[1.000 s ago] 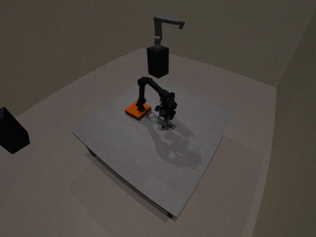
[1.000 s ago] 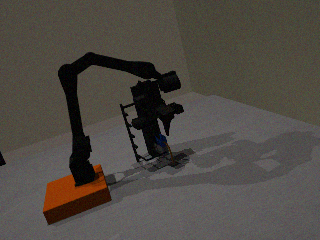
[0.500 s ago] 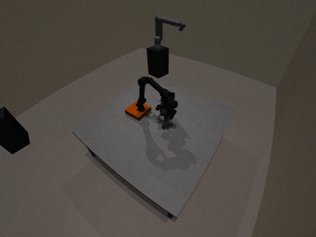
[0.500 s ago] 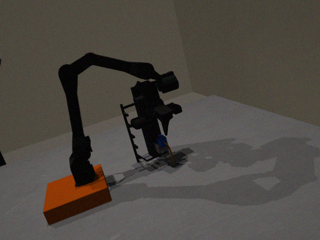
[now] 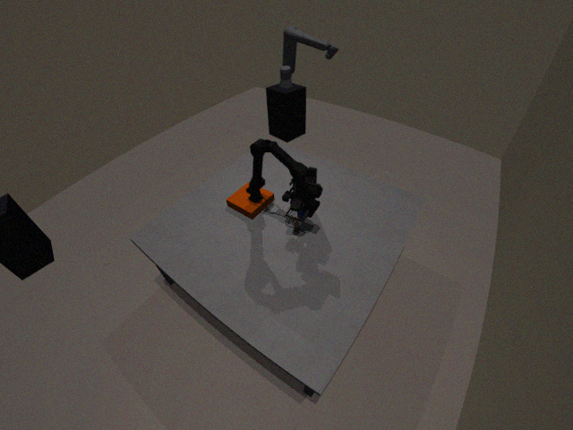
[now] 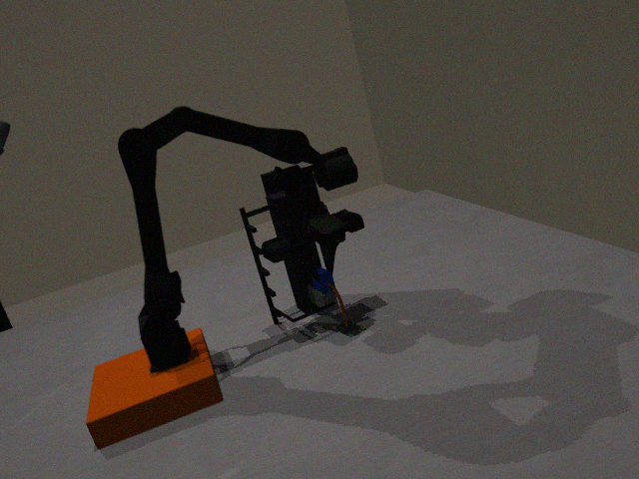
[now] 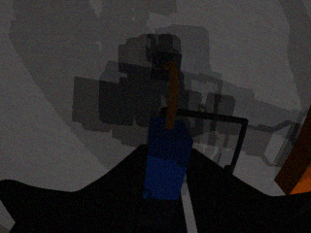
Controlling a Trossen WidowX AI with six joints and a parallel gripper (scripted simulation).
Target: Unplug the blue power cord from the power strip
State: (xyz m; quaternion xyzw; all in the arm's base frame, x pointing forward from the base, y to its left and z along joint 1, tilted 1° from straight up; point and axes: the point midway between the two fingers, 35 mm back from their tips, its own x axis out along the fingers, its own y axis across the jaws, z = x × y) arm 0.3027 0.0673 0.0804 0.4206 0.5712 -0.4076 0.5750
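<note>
Blue plug of the power cord is clamped between the fingers of the gripper, held just above the power strip, the orange cord trailing down, apparently so release can follow.

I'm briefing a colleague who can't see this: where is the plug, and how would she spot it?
Start at the orange base block and follow the black arm over and down to the gripper just above the table. The plug sits between its fingers. It is the only blue thing there, with a thin orange-brown cord trailing from it to the table.
</note>
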